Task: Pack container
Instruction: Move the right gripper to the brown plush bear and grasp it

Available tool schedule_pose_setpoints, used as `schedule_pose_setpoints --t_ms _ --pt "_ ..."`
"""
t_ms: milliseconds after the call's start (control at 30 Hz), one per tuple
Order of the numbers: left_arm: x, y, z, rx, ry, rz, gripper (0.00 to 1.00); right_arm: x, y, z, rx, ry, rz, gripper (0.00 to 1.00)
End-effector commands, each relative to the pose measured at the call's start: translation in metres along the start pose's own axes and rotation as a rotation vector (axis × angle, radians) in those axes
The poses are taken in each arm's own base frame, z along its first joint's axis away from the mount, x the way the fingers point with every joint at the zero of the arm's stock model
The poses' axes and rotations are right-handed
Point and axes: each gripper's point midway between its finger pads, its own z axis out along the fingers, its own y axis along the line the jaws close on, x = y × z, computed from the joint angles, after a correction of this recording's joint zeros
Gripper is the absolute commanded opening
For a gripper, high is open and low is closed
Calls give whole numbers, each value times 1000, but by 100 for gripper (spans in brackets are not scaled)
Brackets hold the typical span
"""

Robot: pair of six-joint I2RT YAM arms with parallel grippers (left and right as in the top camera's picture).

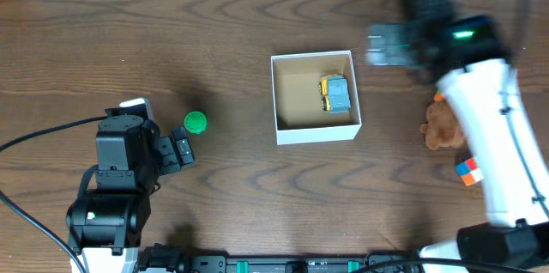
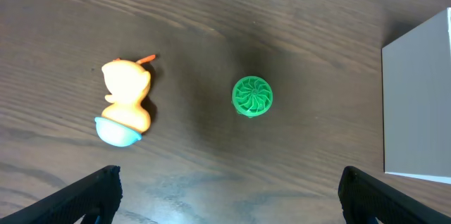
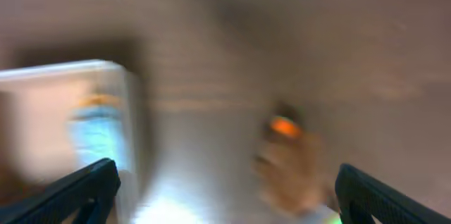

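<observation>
The left gripper (image 2: 229, 182) hangs with fingers spread wide and empty, the green ribbed disc (image 2: 252, 96) just ahead between them, probably lined up for a pick. The container (image 1: 316, 134) lies further ahead to its right, a blue-and-yellow toy truck (image 1: 336, 93) inside. Only the left wrist view shows an orange duck toy (image 2: 125, 104) ahead-left, hidden overhead beneath the arm. The right gripper (image 3: 225, 182), blurred, is likewise spread, a brown teddy bear (image 3: 289, 160) just ahead.

Left arm (image 1: 120, 170) black and blocky, thin black cables (image 1: 51, 127) running off it; left gripper (image 1: 182, 149) black too; right arm (image 1: 491, 127) white-shelled, black joints, green lights.
</observation>
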Motion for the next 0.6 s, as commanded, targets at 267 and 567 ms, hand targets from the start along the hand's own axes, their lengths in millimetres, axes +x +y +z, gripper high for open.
schedule_pose_setpoints --t_ms 267,567 --pt "-6 0 -4 -3 -17 -13 98 93 -77 110 0 392 11 99" --pt "-6 0 -4 -3 -17 -13 98 150 -69 168 -6 528 1 98"
